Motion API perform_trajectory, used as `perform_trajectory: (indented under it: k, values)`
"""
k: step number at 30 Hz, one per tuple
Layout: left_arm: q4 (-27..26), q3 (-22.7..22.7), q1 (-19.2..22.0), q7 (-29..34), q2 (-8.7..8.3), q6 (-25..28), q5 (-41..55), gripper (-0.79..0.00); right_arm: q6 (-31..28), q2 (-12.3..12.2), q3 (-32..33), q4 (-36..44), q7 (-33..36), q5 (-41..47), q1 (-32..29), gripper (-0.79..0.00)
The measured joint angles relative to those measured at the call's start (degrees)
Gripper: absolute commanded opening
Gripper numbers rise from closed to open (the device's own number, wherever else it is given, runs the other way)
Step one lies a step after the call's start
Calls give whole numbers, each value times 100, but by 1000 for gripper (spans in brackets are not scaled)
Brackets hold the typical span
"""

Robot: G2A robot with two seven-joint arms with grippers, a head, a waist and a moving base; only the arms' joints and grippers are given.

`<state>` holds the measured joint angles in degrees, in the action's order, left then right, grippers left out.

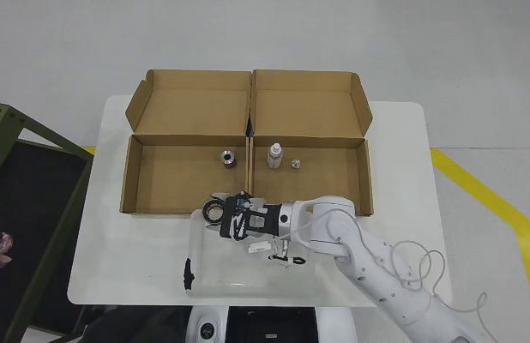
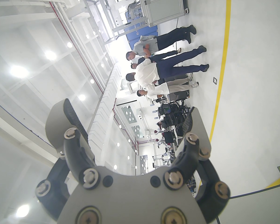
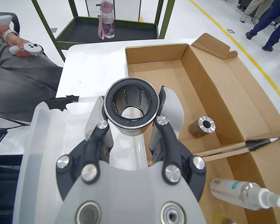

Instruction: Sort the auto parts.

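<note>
- Grip state: the right hand [image 3: 131,106] is closed on the linear bearing [image 3: 130,128], with one finger on each side of the sleeve and the bore upright. The left hand [image 2: 129,113] is wide open with nothing between its fingers, and it is aimed out at the room.
- Location: the bearing hangs over the far rim of the clear bin [image 3: 37,122], just beside the near wall of the left box [image 1: 130,176].
- Destination (judgement): the left box holds a steel bushing [image 3: 202,127], which is a similar cylindrical part. The right box [image 1: 364,176] holds a spray bottle [image 3: 245,193] and a small metal piece [image 1: 294,163]. The left box looks the better match.
- Procedure:
  - Raise the bearing clear of the cardboard wall before crossing it.
  - Carry it with the bore vertical.
  - Lower it onto bare box floor, apart from the bushing.
  - Open the fingers only once the base is seated. A round sleeve dropped on its edge is likely to roll.
- Risk: the box looks light and may slide on the counter [image 1: 394,120] if its wall is struck.
- Hidden: the bearing's lower end sits behind the fingers, so the grip depth is uncertain.
- Hard to make out: whatever lies in the bin beneath the arm, as seen in the top view.
- Unclear: the small metal piece is too small to identify. The left hand's exact position, well above counter height, cannot be told.
</note>
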<state>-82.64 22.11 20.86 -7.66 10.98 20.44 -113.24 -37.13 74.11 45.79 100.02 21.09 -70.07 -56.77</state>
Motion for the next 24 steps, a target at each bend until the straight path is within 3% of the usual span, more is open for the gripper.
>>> perform_trajectory:
  k: [24]
  values:
    - [0, 0, 0, 0, 0, 0, 0, 0, 694, 440, -563, -1366, 389, 23, 1236, -785]
